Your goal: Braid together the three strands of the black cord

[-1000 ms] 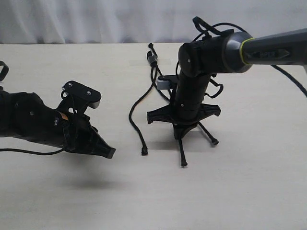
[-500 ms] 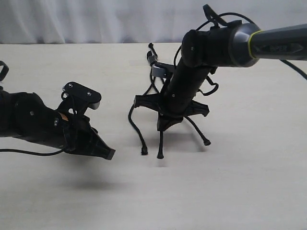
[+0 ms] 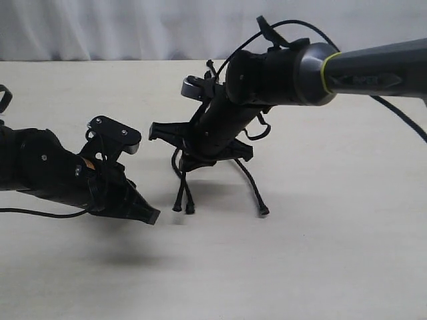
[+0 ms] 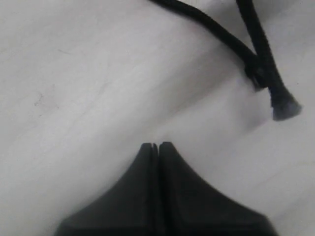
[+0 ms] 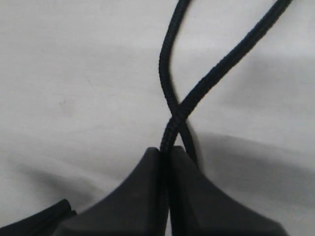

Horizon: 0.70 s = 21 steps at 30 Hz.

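Right gripper (image 5: 165, 150) jaws clamped on one strand (image 5: 163, 64) of the black cord (image 3: 257, 199). Second strand (image 5: 231, 54) crosses it just ahead of the tips. Left gripper (image 4: 158, 145) jaws pressed together; two strand ends (image 4: 278, 94) ahead, not touching.

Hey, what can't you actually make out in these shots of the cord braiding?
- Exterior view: the right gripper and its arm cover the three strands higher up, so which one is the pinched strand is unclear.
- Exterior view: the black cord's far end is mostly behind that arm.
- Left wrist view: two strand tips show, blurred; the third is outside the frame.
- Right wrist view: both crossing strands run off the edge; tips unseen.
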Each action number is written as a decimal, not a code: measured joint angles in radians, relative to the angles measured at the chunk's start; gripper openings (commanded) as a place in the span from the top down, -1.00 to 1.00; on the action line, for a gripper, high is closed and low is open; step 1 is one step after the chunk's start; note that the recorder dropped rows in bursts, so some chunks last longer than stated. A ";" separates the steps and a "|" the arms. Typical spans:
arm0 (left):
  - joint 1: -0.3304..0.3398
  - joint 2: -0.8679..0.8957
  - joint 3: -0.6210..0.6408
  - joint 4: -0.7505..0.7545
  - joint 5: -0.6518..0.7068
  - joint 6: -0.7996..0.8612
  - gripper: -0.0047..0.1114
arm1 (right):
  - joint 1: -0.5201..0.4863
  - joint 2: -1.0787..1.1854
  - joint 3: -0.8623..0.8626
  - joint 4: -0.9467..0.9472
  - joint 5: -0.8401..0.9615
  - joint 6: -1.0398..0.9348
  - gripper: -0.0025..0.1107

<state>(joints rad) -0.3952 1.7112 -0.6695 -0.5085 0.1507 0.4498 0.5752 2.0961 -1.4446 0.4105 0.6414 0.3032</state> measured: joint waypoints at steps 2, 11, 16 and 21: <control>0.000 0.000 0.000 0.000 0.000 0.000 0.92 | 0.011 0.018 0.000 0.033 -0.026 0.000 0.88; 0.000 0.000 0.000 0.000 0.000 0.000 0.92 | 0.032 0.060 0.000 0.097 -0.088 0.000 0.66; 0.000 0.000 0.000 0.000 0.000 0.000 0.92 | 0.032 0.061 0.000 0.097 -0.089 0.000 0.41; 0.000 0.000 0.000 0.000 0.000 0.000 0.92 | 0.032 0.063 0.000 0.090 -0.085 0.000 0.33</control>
<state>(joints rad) -0.3952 1.7112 -0.6695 -0.5085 0.1507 0.4498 0.6071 2.1587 -1.4446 0.5002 0.5560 0.3032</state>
